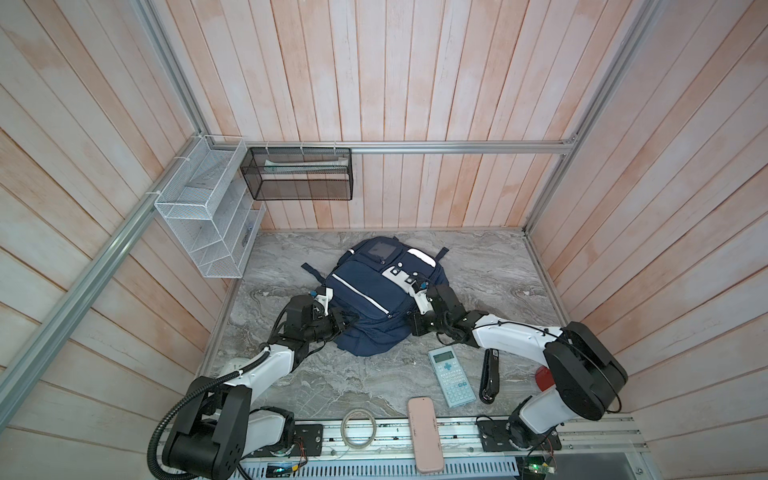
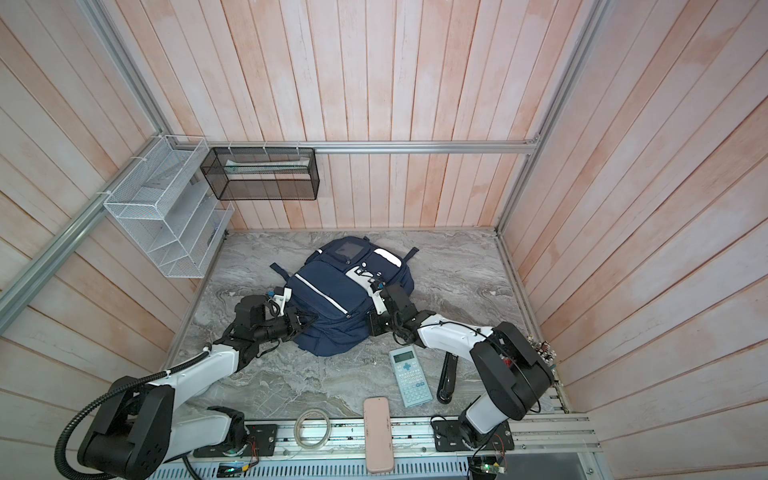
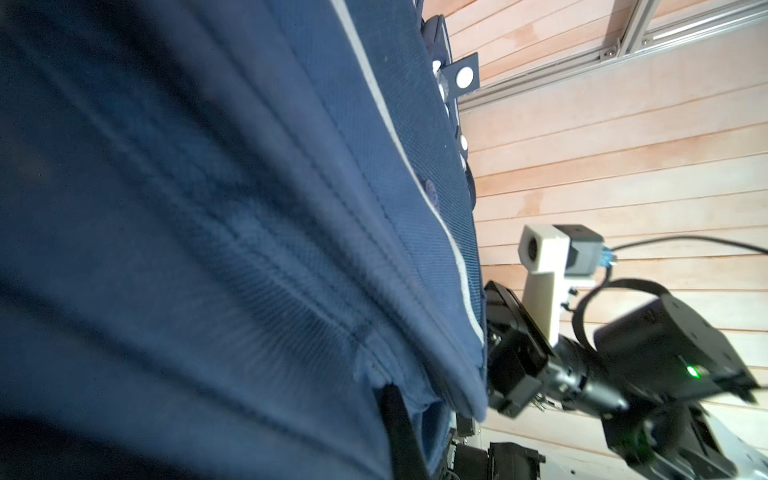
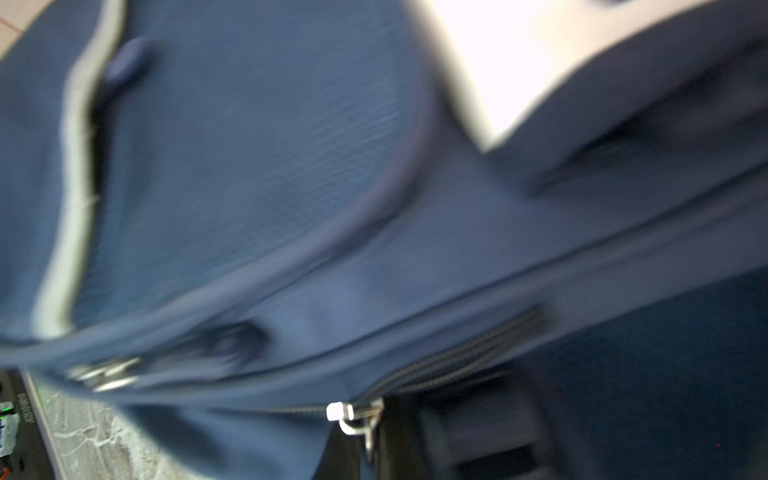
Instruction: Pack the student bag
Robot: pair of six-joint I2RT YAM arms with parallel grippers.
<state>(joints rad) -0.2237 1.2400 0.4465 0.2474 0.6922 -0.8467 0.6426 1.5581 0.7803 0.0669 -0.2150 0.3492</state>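
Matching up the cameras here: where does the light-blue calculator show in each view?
In a top view: calculator, lower right of centre.
In a top view: calculator, likewise lower right of centre.
Left wrist: not in it.
Right wrist: not in it.
Shared landmark: student bag.

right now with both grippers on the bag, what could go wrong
1. The left gripper pinches only puckered fabric of the student bag; it may slip.
2. The right gripper sits shut by the zipper pull; a tug could drag the bag onto the calculator.
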